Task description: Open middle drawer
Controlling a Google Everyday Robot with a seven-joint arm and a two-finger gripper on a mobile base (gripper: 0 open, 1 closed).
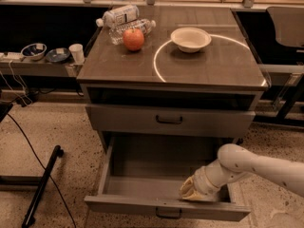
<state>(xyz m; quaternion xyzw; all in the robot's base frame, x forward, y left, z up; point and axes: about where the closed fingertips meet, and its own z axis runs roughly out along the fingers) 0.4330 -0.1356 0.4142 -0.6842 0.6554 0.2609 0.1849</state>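
middle drawer stands out; likely light, stiff, slides easily | take hold: black handle, front centre | gripper inside the drawer's front-right corner (apart or together: cannot tell)

White arm from right edge, bent at elbow, forearm angled down-left; gripper low, right of centre.

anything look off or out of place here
Two bottles lie on their sides on the cabinet top beside the apple rather than standing. Otherwise nothing stands out: the middle drawer is pulled out, and the tool sits inside it near the front right.
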